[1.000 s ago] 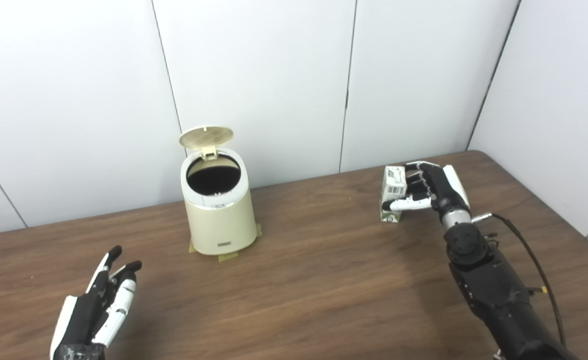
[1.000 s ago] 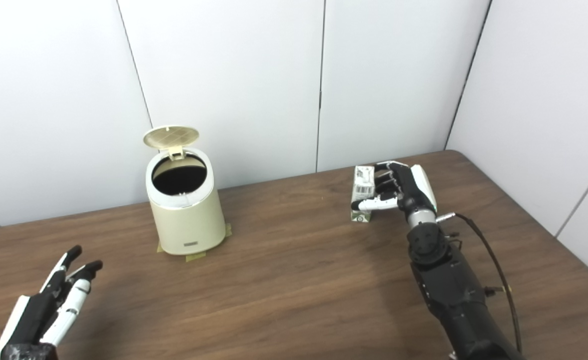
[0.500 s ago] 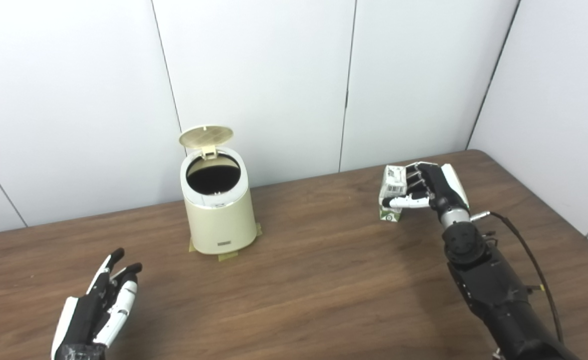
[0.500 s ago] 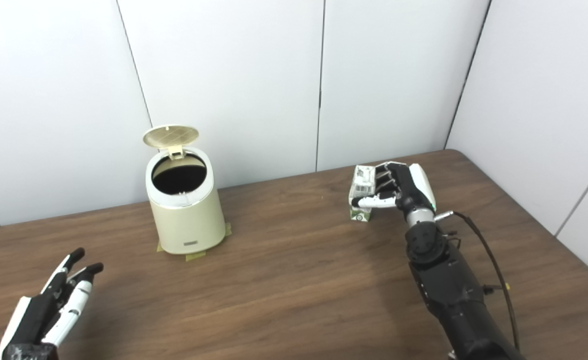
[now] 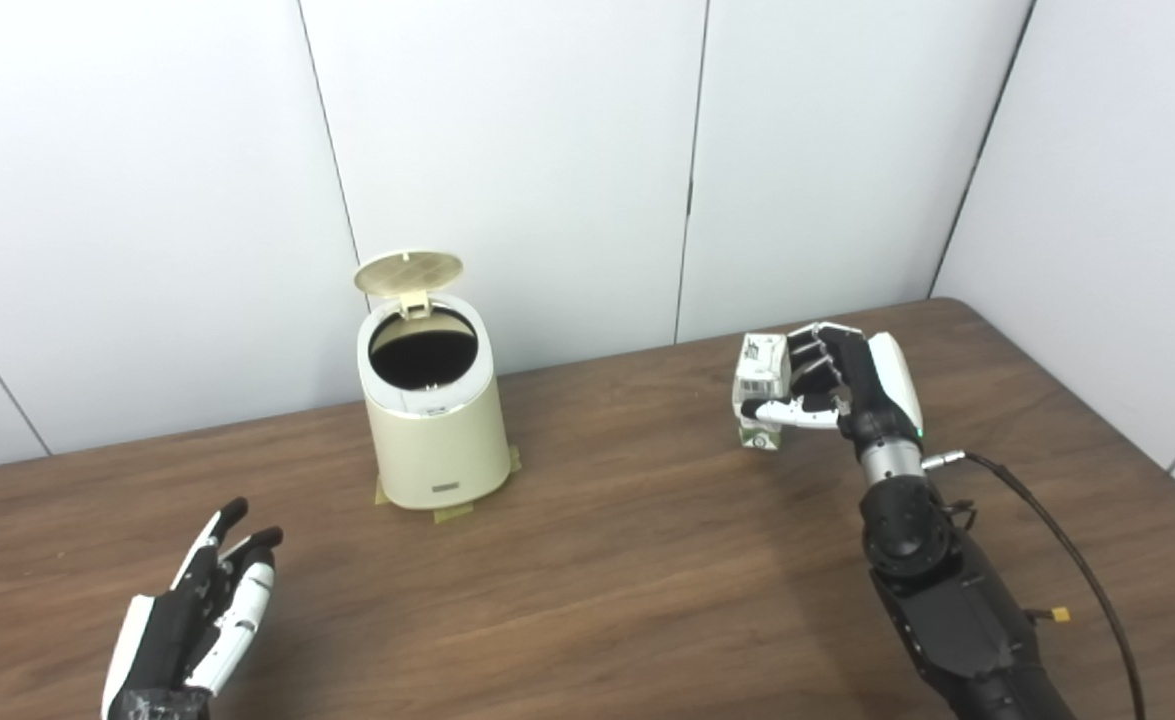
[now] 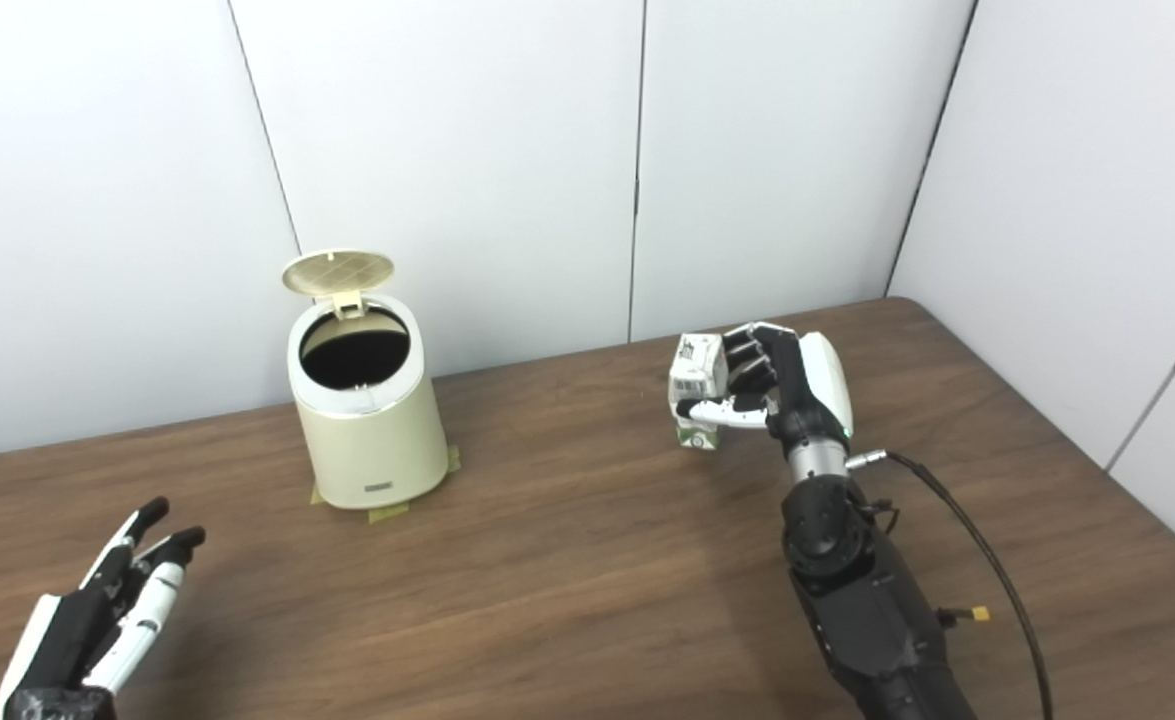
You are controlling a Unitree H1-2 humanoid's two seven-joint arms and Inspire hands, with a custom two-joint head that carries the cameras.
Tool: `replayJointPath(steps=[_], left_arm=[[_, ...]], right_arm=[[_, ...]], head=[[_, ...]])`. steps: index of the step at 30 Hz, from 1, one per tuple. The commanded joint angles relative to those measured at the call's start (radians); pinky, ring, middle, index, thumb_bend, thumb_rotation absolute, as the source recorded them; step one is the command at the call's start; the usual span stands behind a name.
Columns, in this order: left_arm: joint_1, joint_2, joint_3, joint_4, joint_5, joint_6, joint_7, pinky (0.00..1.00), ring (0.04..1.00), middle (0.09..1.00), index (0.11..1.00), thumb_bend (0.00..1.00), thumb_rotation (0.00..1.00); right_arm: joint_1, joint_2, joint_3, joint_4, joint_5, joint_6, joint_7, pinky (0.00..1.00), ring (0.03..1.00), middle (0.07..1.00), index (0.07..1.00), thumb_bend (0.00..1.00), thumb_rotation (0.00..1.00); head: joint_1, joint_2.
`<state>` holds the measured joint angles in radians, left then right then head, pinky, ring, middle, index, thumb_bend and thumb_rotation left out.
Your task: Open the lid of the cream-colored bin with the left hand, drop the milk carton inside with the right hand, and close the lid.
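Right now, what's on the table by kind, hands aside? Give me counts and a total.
Cream-colored bin, lid up: 1
Milk carton, held in the right hand: 1
Total: 2

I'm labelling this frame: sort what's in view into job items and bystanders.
Job items: cream-colored bin, its lid standing open; milk carton, gripped by the right hand; left hand, open, near the table's front edge.

Bystanders: tape under the bin; table; wall panels.

Bright, even light; soft shadows; slightly soft focus.
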<state>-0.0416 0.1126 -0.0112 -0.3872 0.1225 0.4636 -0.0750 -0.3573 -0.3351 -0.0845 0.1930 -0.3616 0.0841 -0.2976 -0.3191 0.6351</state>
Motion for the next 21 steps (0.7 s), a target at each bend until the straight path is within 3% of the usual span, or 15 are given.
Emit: replayJointPath(steps=[1, 4, 9, 14, 18, 21], left_arm=[[-0.021, 0.002, 0.002, -0.027, 0.006, -0.028, 0.009, 0.96, 0.91, 0.852, 0.959, 0.21, 0.57], [-0.02, 0.004, 0.003, -0.023, 0.0, -0.035, 0.006, 0.98, 0.914, 0.853, 0.96, 0.22, 0.59], [-0.016, -0.003, -0.003, -0.018, 0.001, -0.041, 0.009, 0.93, 0.899, 0.846, 0.958, 0.22, 0.58], [-0.01, -0.014, -0.008, -0.014, -0.002, -0.058, 0.012, 0.93, 0.887, 0.84, 0.957, 0.22, 0.52], [-0.002, -0.02, -0.02, -0.005, 0.015, -0.075, 0.017, 0.95, 0.896, 0.847, 0.95, 0.24, 0.55], [0.005, -0.03, -0.029, 0.004, 0.017, -0.095, 0.022, 0.95, 0.906, 0.856, 0.953, 0.24, 0.58]], right_arm=[[-0.032, -0.006, -0.005, -0.098, -0.018, -0.009, -0.006, 0.36, 0.388, 0.492, 0.519, 0.52, 0.0], [-0.027, 0.017, 0.009, -0.174, -0.037, 0.01, 0.01, 0.38, 0.398, 0.497, 0.505, 0.52, 0.0], [-0.051, 0.056, 0.044, -0.237, -0.071, 0.021, 0.033, 0.41, 0.419, 0.499, 0.494, 0.52, 0.0], [-0.084, 0.105, 0.082, -0.29, -0.09, -0.002, 0.051, 0.38, 0.401, 0.51, 0.494, 0.52, 0.0], [-0.113, 0.142, 0.11, -0.322, -0.107, -0.011, 0.063, 0.34, 0.384, 0.507, 0.513, 0.52, 0.0], [-0.148, 0.187, 0.139, -0.348, -0.126, 0.021, 0.075, 0.34, 0.381, 0.501, 0.522, 0.51, 0.0]], head=[[0.009, 0.002], [0.023, 0.004], [0.069, 0.006], [0.111, 0.005], [0.153, 0.001], [0.192, -0.002]])
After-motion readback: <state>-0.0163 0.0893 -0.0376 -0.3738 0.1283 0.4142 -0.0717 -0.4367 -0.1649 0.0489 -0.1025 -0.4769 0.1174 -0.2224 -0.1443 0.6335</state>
